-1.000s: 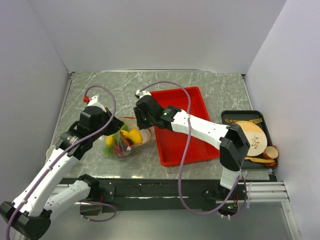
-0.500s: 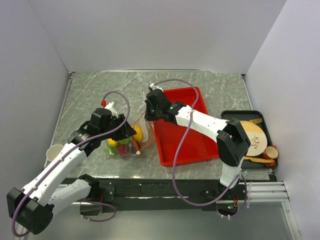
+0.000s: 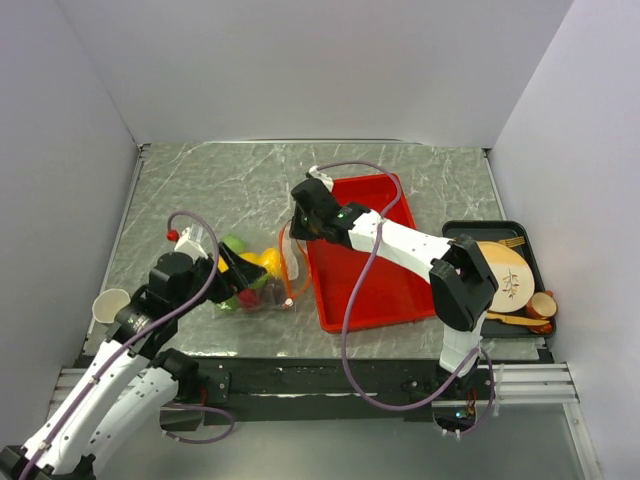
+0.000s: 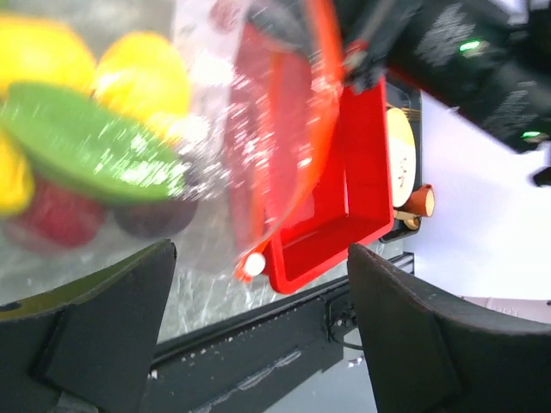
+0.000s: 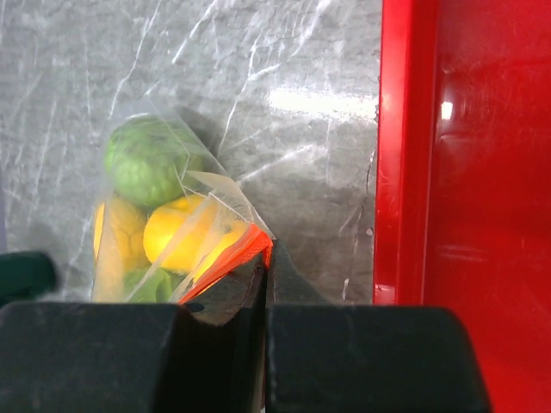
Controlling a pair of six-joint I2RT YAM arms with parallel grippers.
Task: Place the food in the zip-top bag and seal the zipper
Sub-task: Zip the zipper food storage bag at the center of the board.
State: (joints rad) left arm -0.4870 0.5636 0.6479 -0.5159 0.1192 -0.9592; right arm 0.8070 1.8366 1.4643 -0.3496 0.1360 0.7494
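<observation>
The zip-top bag (image 3: pixel 268 292) lies on the marble table left of the red tray. The food (image 3: pixel 250 270) is inside it: green (image 5: pixel 151 159), yellow (image 5: pixel 176 231), red (image 4: pixel 60 213) and dark pieces. My right gripper (image 5: pixel 269 268) is shut on the far end of the zipper (image 5: pixel 231 256), pinching the orange-red strip beside the tray wall. The strip curves down to its white tip (image 4: pixel 254 264). My left gripper (image 4: pixel 258 335) is open at the bag's left side, and nothing lies between its fingers (image 4: pixel 112 331).
The red tray (image 3: pixel 365 290) lies right of the bag, its left wall close to my right gripper (image 3: pixel 300 228). A dark tray with the tan plate (image 3: pixel 505 272) and cutlery is at the far right. A paper cup (image 3: pixel 110 305) stands at the left edge.
My left gripper has let go of the bag, opened wide and drawn back toward its base. My right gripper has shifted toward the tray and closed on the zipper strip.
</observation>
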